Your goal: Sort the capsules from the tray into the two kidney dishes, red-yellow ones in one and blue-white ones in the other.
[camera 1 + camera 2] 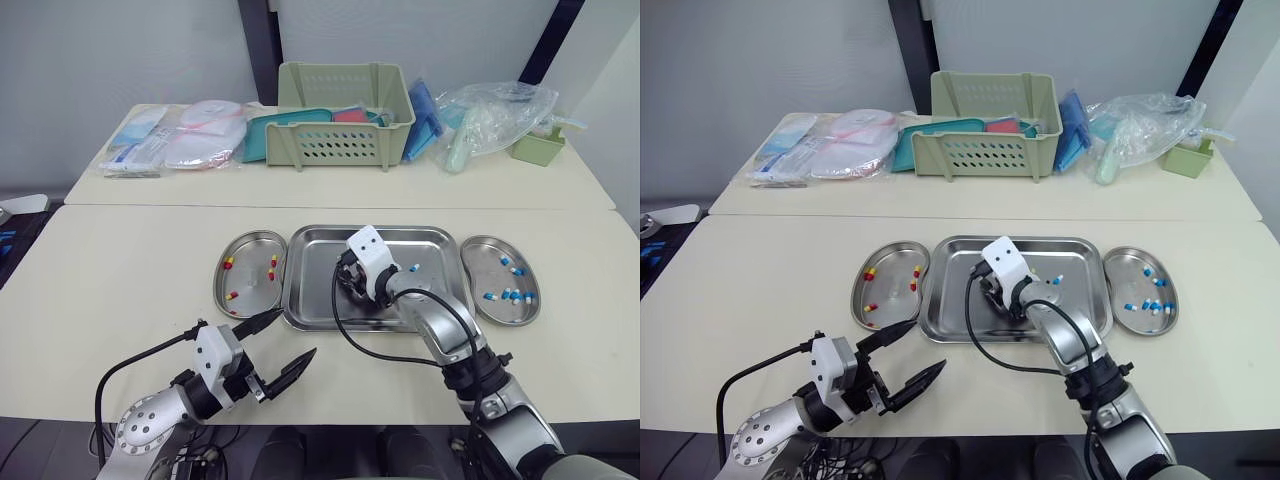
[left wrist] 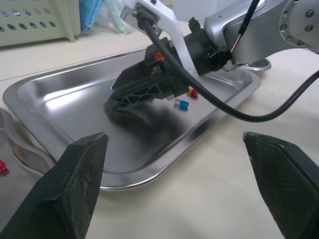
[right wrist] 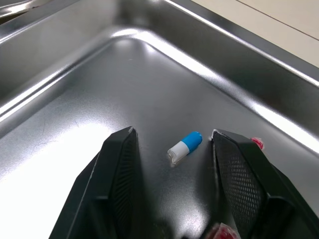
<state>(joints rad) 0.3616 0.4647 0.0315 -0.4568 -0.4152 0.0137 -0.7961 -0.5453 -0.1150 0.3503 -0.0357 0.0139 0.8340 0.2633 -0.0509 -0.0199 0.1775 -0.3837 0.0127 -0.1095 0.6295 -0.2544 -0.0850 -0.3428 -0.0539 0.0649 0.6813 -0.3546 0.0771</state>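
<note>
Capsule lies within the spread right pincer.

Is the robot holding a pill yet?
Nothing held. The right gripper is open around a blue-white capsule lying on the tray; the left gripper is open, empty.

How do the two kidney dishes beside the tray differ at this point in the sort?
The left kidney dish holds red-yellow capsules, while the right kidney dish holds blue-white capsules. The left kidney dish has about four, spread apart; the right kidney dish has about six, most of them grouped at its near end. Both are shiny metal, lie flat on the table and flank the tray on opposite sides.
</note>
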